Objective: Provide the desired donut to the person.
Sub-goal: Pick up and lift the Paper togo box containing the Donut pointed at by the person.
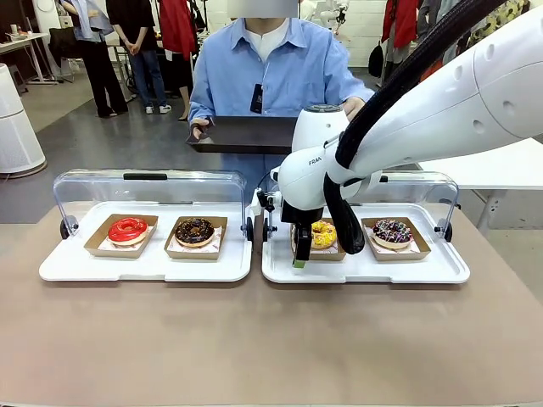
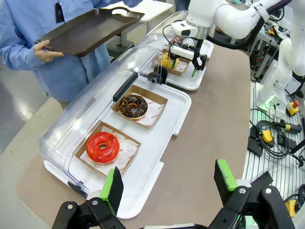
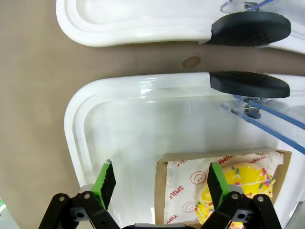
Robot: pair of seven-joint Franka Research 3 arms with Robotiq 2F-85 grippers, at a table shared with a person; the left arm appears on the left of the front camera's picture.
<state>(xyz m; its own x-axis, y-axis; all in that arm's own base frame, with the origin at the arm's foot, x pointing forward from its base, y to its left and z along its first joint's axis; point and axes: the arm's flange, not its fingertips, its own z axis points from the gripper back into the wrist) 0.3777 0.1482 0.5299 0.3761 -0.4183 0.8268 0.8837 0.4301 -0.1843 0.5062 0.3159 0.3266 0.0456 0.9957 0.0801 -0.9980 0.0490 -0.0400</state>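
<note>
just beside the yellow-iced, sprinkle-topped donut [image 1: 323,234], on its near-left side, the right gripper [image 3: 161,185] hangs low with its green-padded fingers spread wide, holding nothing. in the right wrist view one pad sits over the printed paper at the yellow donut's edge. the other sits over the bare floor of the white plastic tray [image 3: 124,129]. so the side wall of the shallow brown cardboard box [image 1: 335,253] under the donut lies between them.

i read this as the approach for a grasp, with the yellow donut taken as the one wanted, though nothing in view confirms that choice. the next move would call for lowering a little, closing on that box wall and lifting it level. it would then go to the dark brown serving tray [image 1: 246,134] that the person [image 1: 271,68] in the light blue shirt holds out beyond the donut. the left gripper [image 2: 169,183] is well away from the yellow donut, fingers parted and empty, above the brown tabletop [image 2: 209,124].

in the front view the arm's wrist covers part of the yellow donut and its box. the right wrist view cuts the donut off at the frame's lower edge. whether either pad touches the box cannot be told.
</note>
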